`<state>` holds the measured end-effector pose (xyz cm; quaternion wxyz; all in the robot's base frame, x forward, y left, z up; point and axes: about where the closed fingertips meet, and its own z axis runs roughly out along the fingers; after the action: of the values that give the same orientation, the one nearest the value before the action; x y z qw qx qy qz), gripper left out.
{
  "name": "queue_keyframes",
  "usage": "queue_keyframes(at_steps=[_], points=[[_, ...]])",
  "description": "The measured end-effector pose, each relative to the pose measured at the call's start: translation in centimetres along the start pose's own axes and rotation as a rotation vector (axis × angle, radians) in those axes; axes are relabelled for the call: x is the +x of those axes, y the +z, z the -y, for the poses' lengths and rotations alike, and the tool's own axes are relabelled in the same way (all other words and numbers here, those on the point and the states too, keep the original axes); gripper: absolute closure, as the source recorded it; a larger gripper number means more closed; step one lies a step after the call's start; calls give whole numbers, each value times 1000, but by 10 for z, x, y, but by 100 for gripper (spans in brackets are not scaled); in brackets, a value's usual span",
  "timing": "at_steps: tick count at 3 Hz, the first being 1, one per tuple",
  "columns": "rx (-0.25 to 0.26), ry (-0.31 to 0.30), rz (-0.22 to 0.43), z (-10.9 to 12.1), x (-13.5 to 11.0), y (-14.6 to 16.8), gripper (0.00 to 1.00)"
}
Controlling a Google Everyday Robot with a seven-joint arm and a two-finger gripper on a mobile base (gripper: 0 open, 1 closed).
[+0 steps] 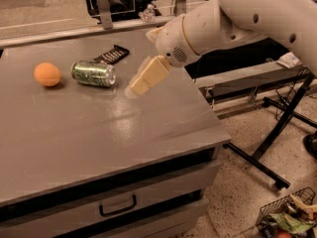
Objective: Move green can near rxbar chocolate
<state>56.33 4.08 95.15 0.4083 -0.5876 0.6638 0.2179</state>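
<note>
On the left of the grey tabletop [74, 148] sits 1 round orange [47, 74], toward the far side. Just to its right, apart from it by a small gap, the green can [93, 73] lies on its side with its silver end turned to the right. Behind the can, farther back and a little to the right, the rxbar chocolate [112, 54] lies flat at an angle; its near end is close to the can's top edge, and I cannot tell whether the 2 touch.

Right of the can, the tan tool [134, 88] points down and to the left, its tip well above the tabletop and near the can's silver end but not touching it. It holds nothing; from this side view I cannot tell whether it is set wide or narrow. The thick white arm [237, 19] carrying it reaches in from the upper right.

At the tabletop's near face, a drawer with a dark handle [117, 206] shows below the edge. Beyond the far edge stands a small clear bottle [147, 14]. To the right, on the speckled floor, are the black legs of a stand [277, 133], and in the near right corner a wire basket [277, 207] with mixed items inside.
</note>
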Motion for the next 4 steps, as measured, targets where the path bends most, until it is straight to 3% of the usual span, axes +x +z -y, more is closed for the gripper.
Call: queue_keyframes(at_steps=[2, 4], points=[[-63, -1, 189, 15, 9, 41, 0], [-63, 18, 276, 13, 15, 95, 0]])
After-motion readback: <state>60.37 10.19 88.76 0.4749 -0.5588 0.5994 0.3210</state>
